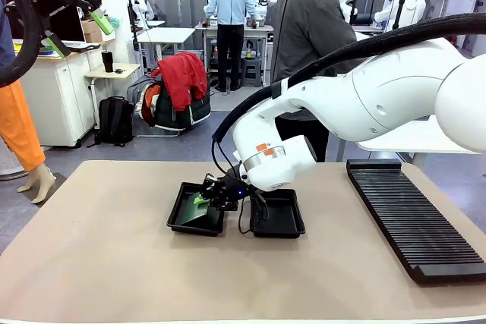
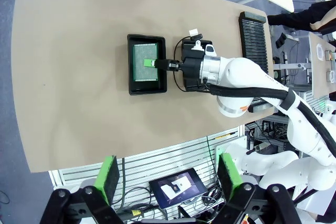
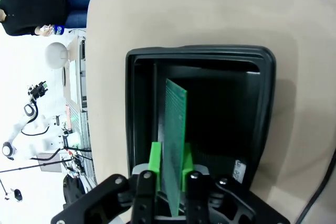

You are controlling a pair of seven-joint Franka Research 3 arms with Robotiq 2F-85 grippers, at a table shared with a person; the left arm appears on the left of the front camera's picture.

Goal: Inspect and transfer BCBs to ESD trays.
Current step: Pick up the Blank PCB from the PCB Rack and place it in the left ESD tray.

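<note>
A green BCB (image 1: 199,206) lies tilted inside the left of two black ESD trays (image 1: 178,216), its near edge between the fingers of my right gripper (image 1: 210,196). In the right wrist view the green pads (image 3: 155,160) stand a little apart on either side of the BCB (image 3: 175,129), and the tray's rim (image 3: 199,51) frames it. From the left wrist view the BCB (image 2: 145,61) covers most of that tray's floor (image 2: 131,85). The second tray (image 1: 282,225) holds nothing. My left gripper (image 1: 76,24) hangs open high at the upper left, its fingers (image 2: 108,179) bare.
A long black ribbed rack (image 1: 414,221) lies along the table's right side. A person in a dark jacket (image 1: 304,28) stands at the far edge behind my right arm. A black cable (image 1: 243,221) hangs from the right wrist between the trays.
</note>
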